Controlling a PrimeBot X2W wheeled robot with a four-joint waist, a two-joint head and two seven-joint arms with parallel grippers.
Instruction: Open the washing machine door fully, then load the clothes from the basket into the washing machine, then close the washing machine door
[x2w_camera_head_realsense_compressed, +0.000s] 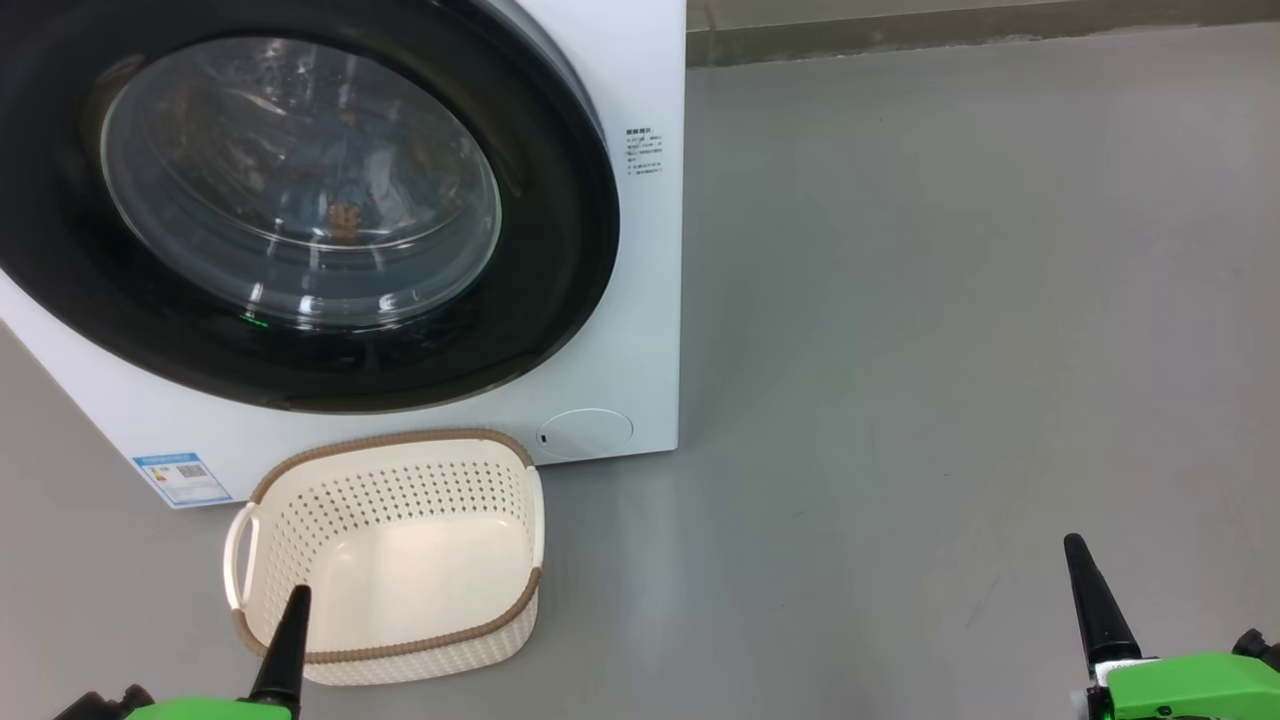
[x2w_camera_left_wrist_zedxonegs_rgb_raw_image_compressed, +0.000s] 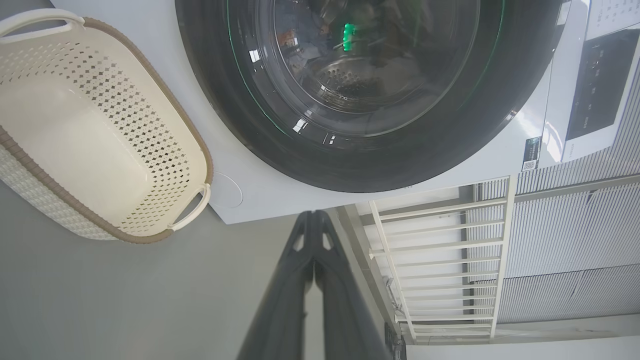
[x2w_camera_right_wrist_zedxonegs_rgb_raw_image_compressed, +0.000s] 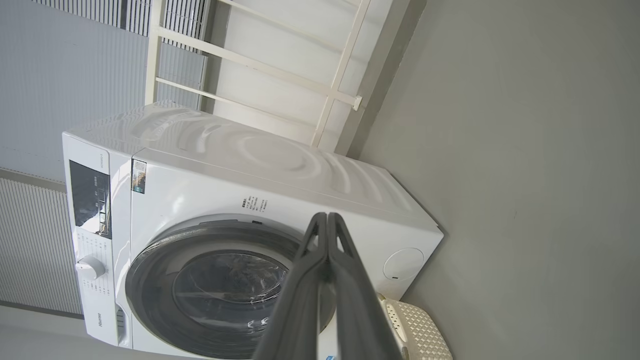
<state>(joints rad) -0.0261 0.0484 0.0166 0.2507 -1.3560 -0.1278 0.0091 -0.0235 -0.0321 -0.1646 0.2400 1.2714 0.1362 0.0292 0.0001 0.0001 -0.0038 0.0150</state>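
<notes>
The white washing machine (x2w_camera_head_realsense_compressed: 640, 330) stands with its round black-rimmed door (x2w_camera_head_realsense_compressed: 300, 200) flush against the front, clothes dimly visible behind the glass, one blue piece (x2w_camera_head_realsense_compressed: 340, 190) among them. Below the door, the cream basket (x2w_camera_head_realsense_compressed: 500, 470) rests on the floor with nothing inside. My left gripper (x2w_camera_head_realsense_compressed: 297, 600) is shut, its tip over the basket's near rim in the head view. My right gripper (x2w_camera_head_realsense_compressed: 1075, 548) is shut too, low at the right over bare floor. The left wrist view shows the shut fingers (x2w_camera_left_wrist_zedxonegs_rgb_raw_image_compressed: 314, 216), the door (x2w_camera_left_wrist_zedxonegs_rgb_raw_image_compressed: 370, 165) and the basket (x2w_camera_left_wrist_zedxonegs_rgb_raw_image_compressed: 165, 125). In the right wrist view are the machine (x2w_camera_right_wrist_zedxonegs_rgb_raw_image_compressed: 280, 165) and the door (x2w_camera_right_wrist_zedxonegs_rgb_raw_image_compressed: 150, 280).
Grey floor (x2w_camera_head_realsense_compressed: 950, 350) spreads to the right of the machine. A blue label (x2w_camera_head_realsense_compressed: 182, 478) sits at the machine's lower left corner. Behind the machine are a pale wall and a white railing (x2w_camera_left_wrist_zedxonegs_rgb_raw_image_compressed: 440, 250). The control panel and dial (x2w_camera_right_wrist_zedxonegs_rgb_raw_image_compressed: 90, 267) show on the machine's front.
</notes>
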